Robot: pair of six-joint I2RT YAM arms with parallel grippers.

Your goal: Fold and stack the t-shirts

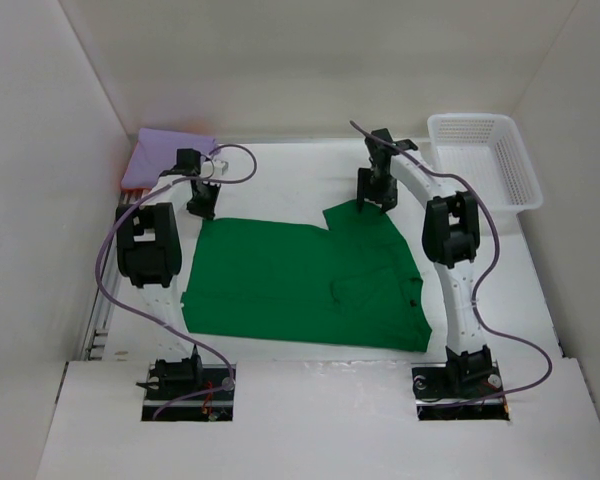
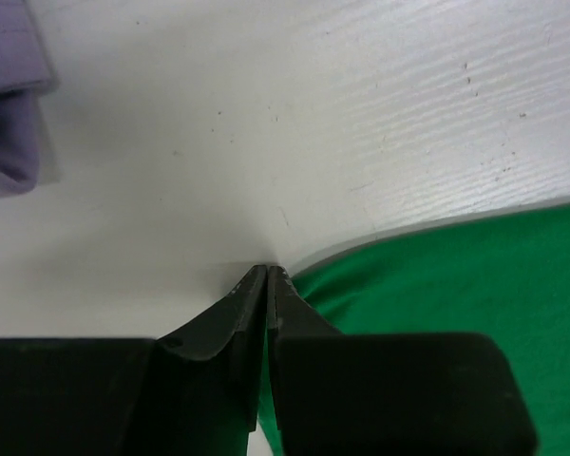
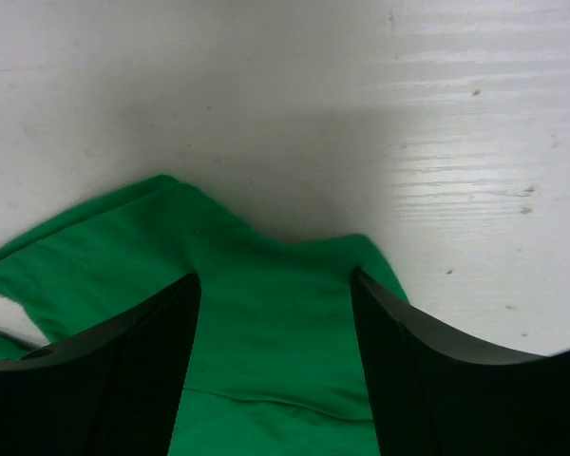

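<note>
White table (image 1: 280, 170) holds one green shirt (image 1: 300, 285) spread flat at center and one folded lavender shirt (image 1: 165, 155) in the far left corner. The left gripper (image 1: 202, 210) has its fingers pressed together at the green shirt's far left edge. The right gripper (image 1: 372, 208) stands spread over its far right corner. One basket (image 1: 480, 125) sits far right.

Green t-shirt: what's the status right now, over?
Left gripper shut at green t-shirt far-left corner; right gripper open over its far-right flap. Shirt spread flat. Nothing lying on it.
</note>
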